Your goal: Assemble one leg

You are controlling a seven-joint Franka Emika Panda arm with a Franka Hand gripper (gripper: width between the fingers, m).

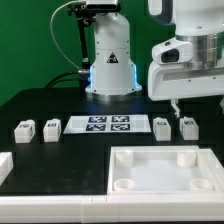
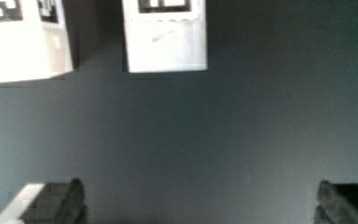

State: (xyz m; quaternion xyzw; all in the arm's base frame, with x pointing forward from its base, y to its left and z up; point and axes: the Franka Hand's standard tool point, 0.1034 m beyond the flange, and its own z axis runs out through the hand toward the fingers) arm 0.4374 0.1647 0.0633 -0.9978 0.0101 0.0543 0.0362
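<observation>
Four small white legs with tags stand on the black table: two at the exterior view's left [image 1: 24, 131] [image 1: 51, 128] and two at its right [image 1: 163, 126] [image 1: 188, 126]. My gripper [image 1: 183, 103] hangs off to the side of the right pair. In the wrist view my gripper [image 2: 201, 205] is open and empty, with dark fingertips [image 2: 51, 203] at the frame's edge and bare table between them. Two legs [image 2: 167, 35] [image 2: 19, 40] lie ahead of the fingers, apart from them.
The marker board [image 1: 103, 124] lies between the two pairs of legs. A large white square panel with round corner sockets [image 1: 165, 172] lies at the front right. A white piece [image 1: 4, 166] shows at the left edge. The robot base [image 1: 110, 60] stands behind.
</observation>
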